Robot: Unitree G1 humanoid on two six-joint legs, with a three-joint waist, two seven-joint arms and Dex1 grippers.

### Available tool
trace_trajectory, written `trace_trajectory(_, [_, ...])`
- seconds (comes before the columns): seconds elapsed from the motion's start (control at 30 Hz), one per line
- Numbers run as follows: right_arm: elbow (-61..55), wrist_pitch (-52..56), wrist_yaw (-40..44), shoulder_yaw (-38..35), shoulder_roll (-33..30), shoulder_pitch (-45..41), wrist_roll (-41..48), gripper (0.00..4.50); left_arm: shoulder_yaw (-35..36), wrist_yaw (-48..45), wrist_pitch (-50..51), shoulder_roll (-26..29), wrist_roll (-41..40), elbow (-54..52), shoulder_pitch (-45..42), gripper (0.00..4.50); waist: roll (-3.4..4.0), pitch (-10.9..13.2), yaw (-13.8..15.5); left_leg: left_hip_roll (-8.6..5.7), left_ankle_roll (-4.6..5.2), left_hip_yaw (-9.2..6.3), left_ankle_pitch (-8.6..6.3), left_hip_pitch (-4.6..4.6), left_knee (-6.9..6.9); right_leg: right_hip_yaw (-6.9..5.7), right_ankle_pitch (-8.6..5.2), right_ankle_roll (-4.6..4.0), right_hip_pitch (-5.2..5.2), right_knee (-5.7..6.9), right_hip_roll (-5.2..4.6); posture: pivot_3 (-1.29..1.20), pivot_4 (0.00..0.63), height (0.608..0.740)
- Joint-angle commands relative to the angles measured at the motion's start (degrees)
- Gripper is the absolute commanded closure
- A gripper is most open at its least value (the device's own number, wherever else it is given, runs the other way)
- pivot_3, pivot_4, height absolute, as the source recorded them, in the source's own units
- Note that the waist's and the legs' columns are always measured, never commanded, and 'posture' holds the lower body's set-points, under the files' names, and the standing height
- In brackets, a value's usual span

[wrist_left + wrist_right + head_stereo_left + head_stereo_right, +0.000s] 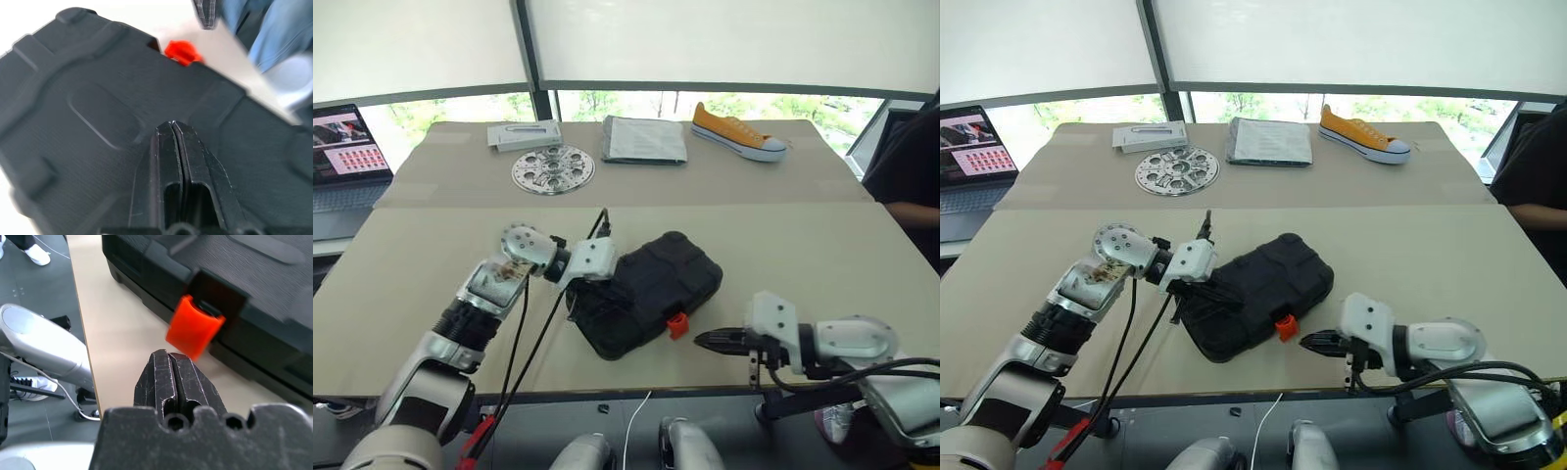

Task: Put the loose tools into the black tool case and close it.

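Case lid down, near table's front edge, latch sticking out, not snapped. Left gripper pinched shut, empty, tips over the textured lid's left end. Right gripper shut, empty, just short of the orange latch. Rigid plastic, likely weighty with tools, slides on the board; press lid, push latch, don't pinch. Shoe, packet, disc far back.

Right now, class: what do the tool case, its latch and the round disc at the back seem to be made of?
Tool case: likely black moulded plastic, matt, with a textured lid.
Latch: smooth orange plastic, slightly glossy.
Round disc: apparently metal, silvery and shiny with cut-outs.
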Motion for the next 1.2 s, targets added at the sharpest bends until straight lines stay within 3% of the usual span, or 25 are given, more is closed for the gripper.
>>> trace_trajectory(0.03, [0.60, -0.52, -1.83, 1.89, 1.15, -1.89, -2.18, 4.50, -4.16, -1.02, -4.90, 1.67, 5.98, 3.76, 2.04, 4.41, -0.01, -0.10, -0.10, -0.01, 0.00, 0.02, 0.00, 0.02, 0.00, -0.01, 0.00, 0.00, 0.00, 0.00, 0.01, 0.00, 0.150, 0.737])
trace_trajectory(0.3, [7.40, -2.52, -5.63, 7.44, 6.28, -5.67, -8.13, 4.50, -3.28, -0.60, -5.37, 1.05, 5.21, 4.15, 1.93, 4.41, 0.09, -0.33, -0.17, 0.03, 0.01, 0.06, 0.00, 0.10, -0.04, -0.02, 0.00, 0.00, 0.01, 0.01, 0.22, 0.00, 0.150, 0.737])
trace_trajectory(0.57, [8.40, -2.65, -8.18, 7.71, 11.59, -7.08, -8.56, 4.50, -3.39, 0.27, -4.84, -0.32, 5.16, 3.88, 1.34, 4.41, 0.12, -0.35, -0.22, 0.02, 0.02, 0.07, 0.01, 0.09, -0.03, -0.01, 0.00, 0.00, 0.00, 0.03, 0.31, 0.00, 0.150, 0.737])
trace_trajectory(0.8, [1.48, -2.33, -8.49, 2.53, 12.45, -5.83, -3.45, 4.50, -4.58, 0.10, -8.14, -0.79, 6.32, 5.00, 1.75, 4.41, 0.14, -0.36, -0.46, 0.06, 0.01, 0.08, 0.01, 0.10, -0.06, 0.03, 0.00, -0.01, -0.05, 0.03, 0.31, 0.00, 0.150, 0.737])
trace_trajectory(1.2, [3.85, -2.18, -8.41, 2.91, 12.08, -8.20, -6.00, 4.50, -4.54, -0.07, -10.73, -1.06, 7.51, 7.02, 2.02, 4.41, 0.19, -0.45, -0.76, 0.15, 0.01, 0.13, 0.00, 0.18, -0.07, 0.07, 0.00, -0.01, 0.01, 0.03, 0.31, 0.00, 0.150, 0.737])
